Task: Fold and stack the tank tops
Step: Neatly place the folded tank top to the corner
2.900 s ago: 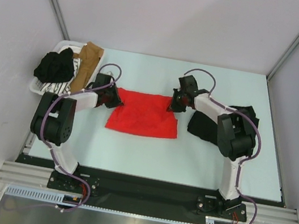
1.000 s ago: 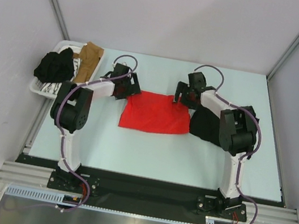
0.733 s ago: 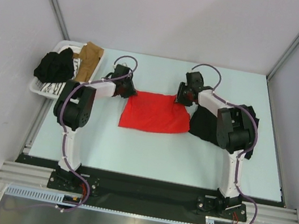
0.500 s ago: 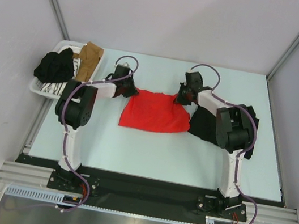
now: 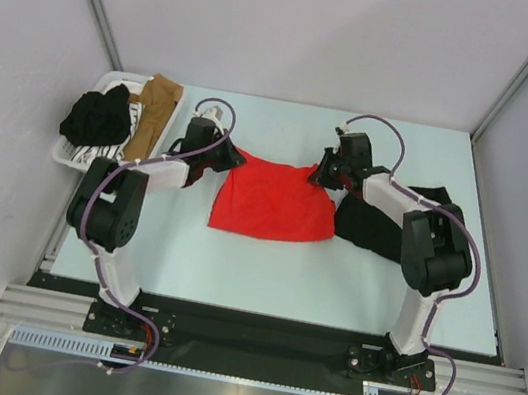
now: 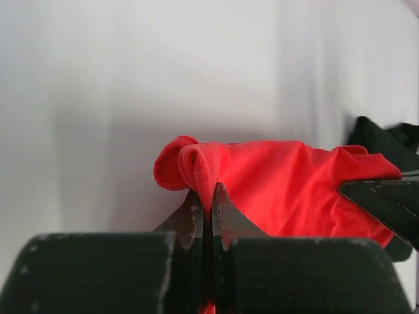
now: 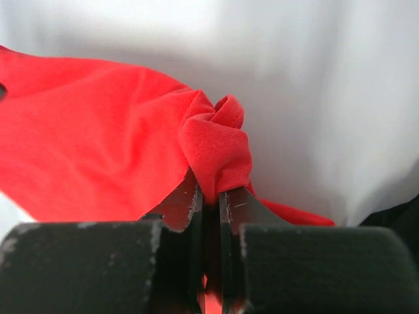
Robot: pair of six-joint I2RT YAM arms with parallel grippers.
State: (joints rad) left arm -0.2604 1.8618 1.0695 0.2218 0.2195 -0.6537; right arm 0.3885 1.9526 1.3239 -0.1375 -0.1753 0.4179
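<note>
Top external shows the red tank top (image 5: pixel 273 204) lying mid-table between the arms, its right edge just beside the black tank top (image 5: pixel 386 228). I have the left gripper (image 6: pixel 204 204) and right gripper (image 7: pixel 209 199) each clamped on a far corner of it, with only a small bunched wad between the tips. My worry is that so thin a bite slips out mid-fold, or that uneven pulls skew the fold. The cloth looks roughly square and flat, and rumpled at both pinched corners.

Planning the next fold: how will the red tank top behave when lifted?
Likely floppy: the red tank top bunches where the left claw pinches it. Probably sags between it and the right claw, its middle lying flat.
</note>
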